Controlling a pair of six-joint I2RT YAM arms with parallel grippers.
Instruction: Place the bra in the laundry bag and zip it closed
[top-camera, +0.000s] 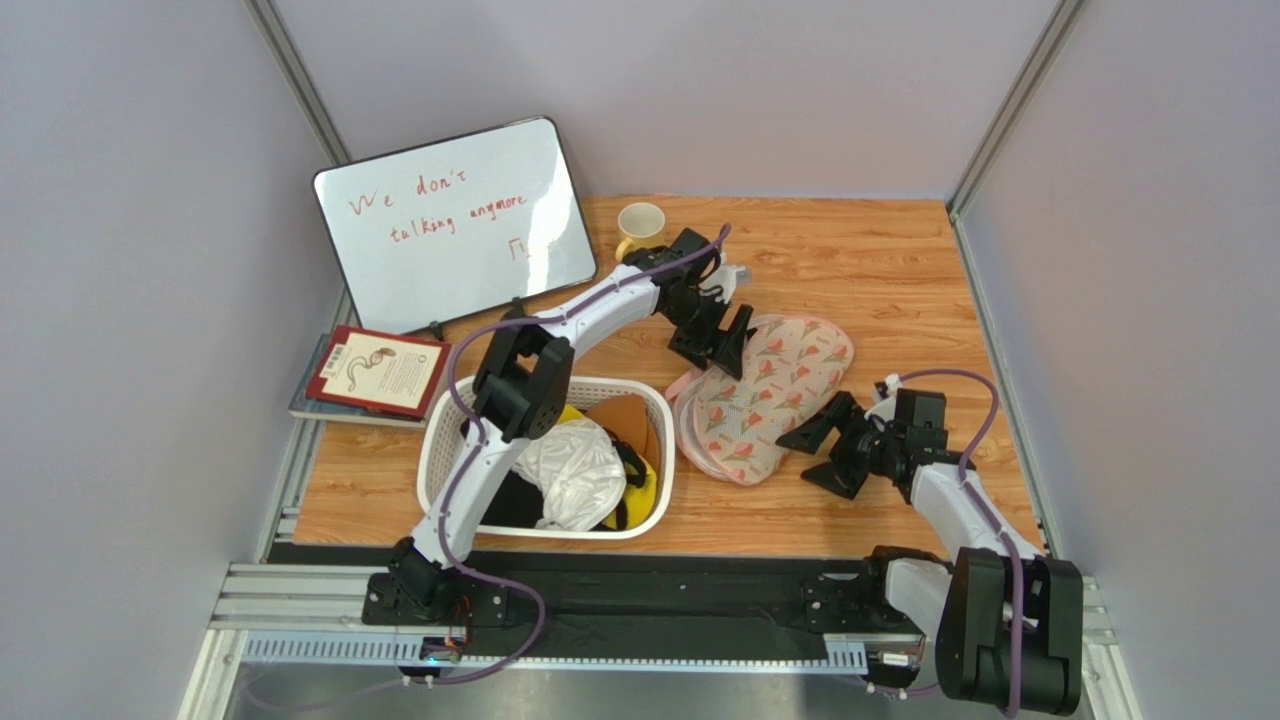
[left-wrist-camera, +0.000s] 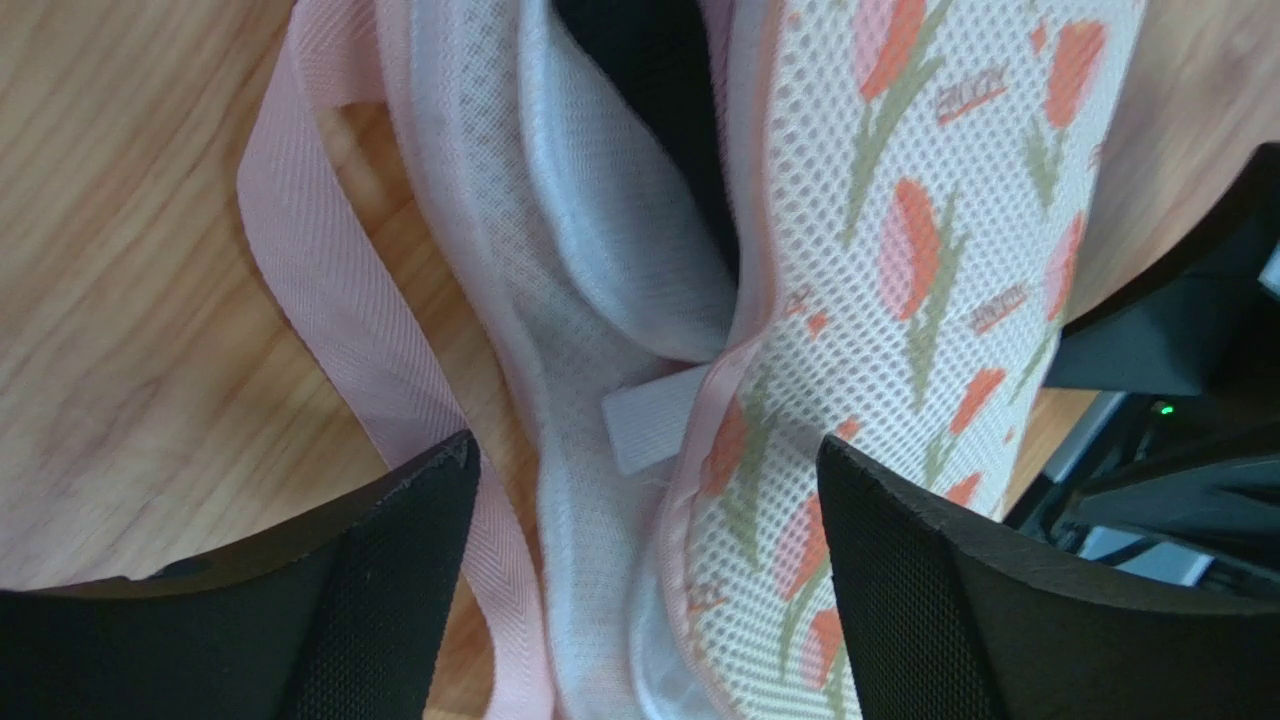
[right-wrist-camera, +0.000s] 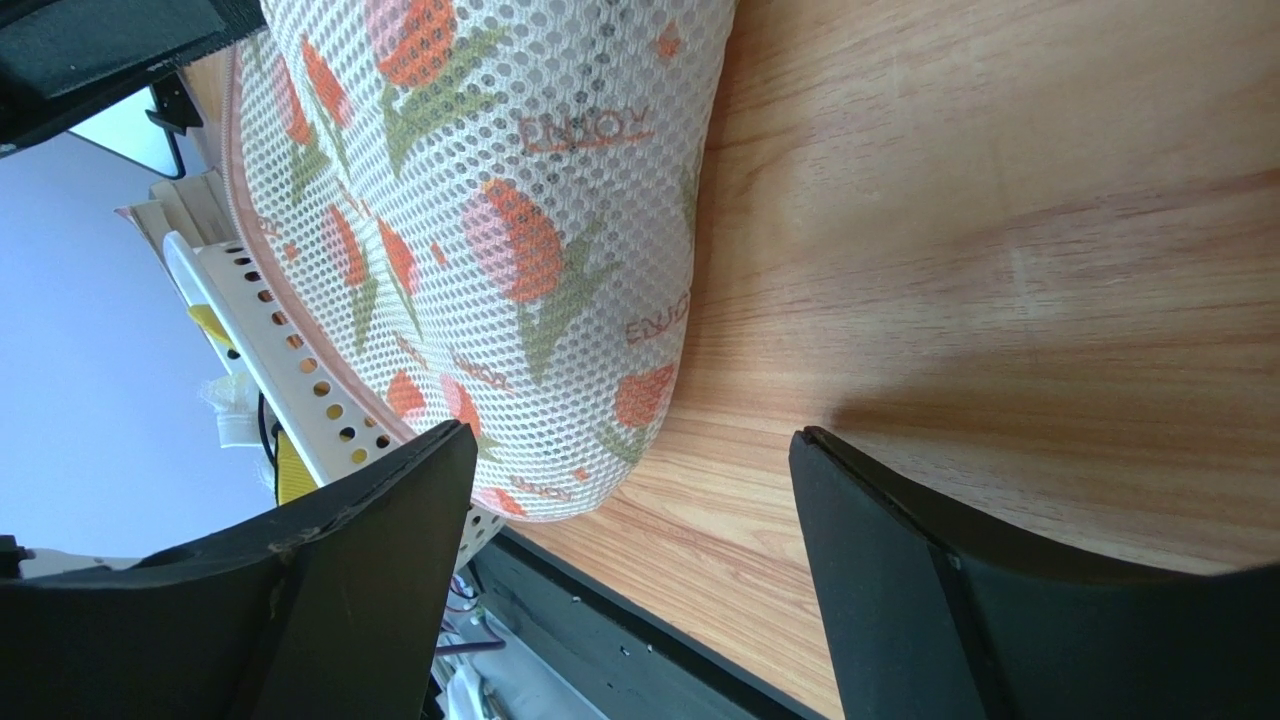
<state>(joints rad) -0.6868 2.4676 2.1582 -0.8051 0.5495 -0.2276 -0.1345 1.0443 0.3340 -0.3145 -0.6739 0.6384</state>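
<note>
The laundry bag (top-camera: 769, 393), cream mesh with pink-and-green flowers, lies on the wooden table right of the basket. In the left wrist view its mouth gapes, and the bra (left-wrist-camera: 609, 225) shows inside as a pale padded cup with black beside it. The pink loop (left-wrist-camera: 323, 300) trails onto the wood. My left gripper (top-camera: 718, 348) hangs open over the bag's far-left edge; its fingers (left-wrist-camera: 406, 570) straddle the pink zip edging (left-wrist-camera: 736, 375) and grip nothing. My right gripper (top-camera: 824, 450) is open beside the bag's near end (right-wrist-camera: 496, 225), with bare wood between its fingers.
A white slotted basket (top-camera: 439, 450) with white, yellow and dark cloth stands left of the bag. A whiteboard (top-camera: 451, 222), a red book (top-camera: 373, 371) and a cup (top-camera: 642, 224) sit at the back left. Grey walls close in both sides.
</note>
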